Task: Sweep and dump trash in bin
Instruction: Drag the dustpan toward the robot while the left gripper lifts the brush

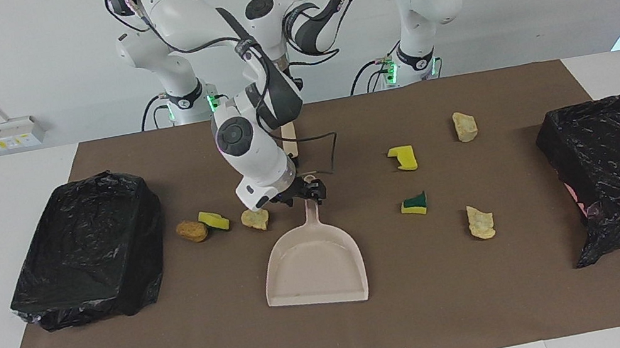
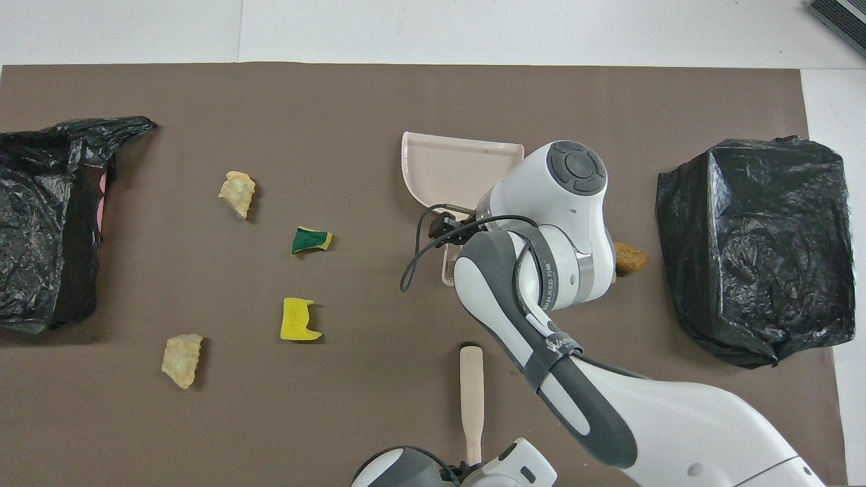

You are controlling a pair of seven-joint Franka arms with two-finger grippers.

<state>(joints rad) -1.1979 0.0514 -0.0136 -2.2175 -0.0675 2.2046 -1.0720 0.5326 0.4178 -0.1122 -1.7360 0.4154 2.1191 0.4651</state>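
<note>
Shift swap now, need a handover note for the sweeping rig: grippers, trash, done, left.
Grippers: left gripper shut on the brush at its handle end nearest the robots; right gripper down at the handle of the dustpan.
The trash: seven scraps on the mat, three toward the right arm's end, four toward the left arm's.
Done: nothing swept, dustpan empty.
Left: sweep all seven, dump in a bin.
</note>
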